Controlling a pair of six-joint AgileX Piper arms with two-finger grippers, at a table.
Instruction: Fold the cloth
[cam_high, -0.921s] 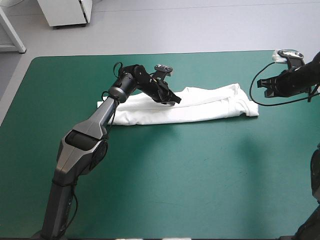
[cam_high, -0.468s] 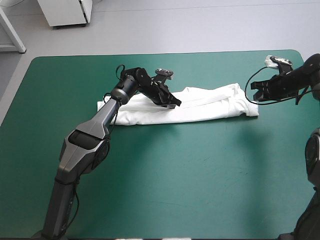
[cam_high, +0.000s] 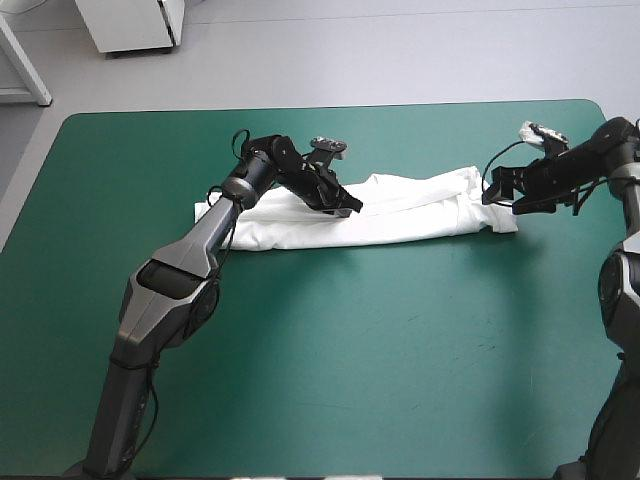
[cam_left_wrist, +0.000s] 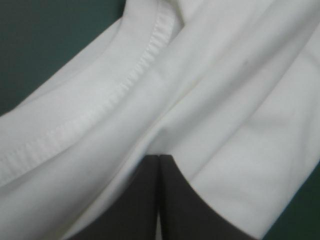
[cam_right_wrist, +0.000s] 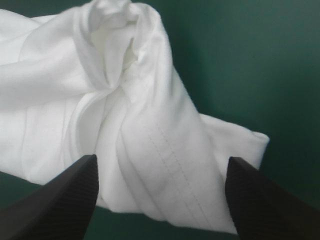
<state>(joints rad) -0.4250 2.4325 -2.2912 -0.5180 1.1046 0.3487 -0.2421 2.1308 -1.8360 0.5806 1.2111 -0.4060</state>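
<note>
White, likely soft and limp, the short-sleeved T-shirt (cam_high: 400, 215) lies as a long folded band near the far edge of the teal-green desk (cam_high: 350, 350), the left gripper (cam_high: 345, 203) pinched closed on its middle fold, the right gripper (cam_high: 497, 190) spread wide at its bunched end, probably the next hold.

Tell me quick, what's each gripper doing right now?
Left gripper: shut on the T-shirt.
Right gripper: open, at the T-shirt's end, holding nothing.
</note>
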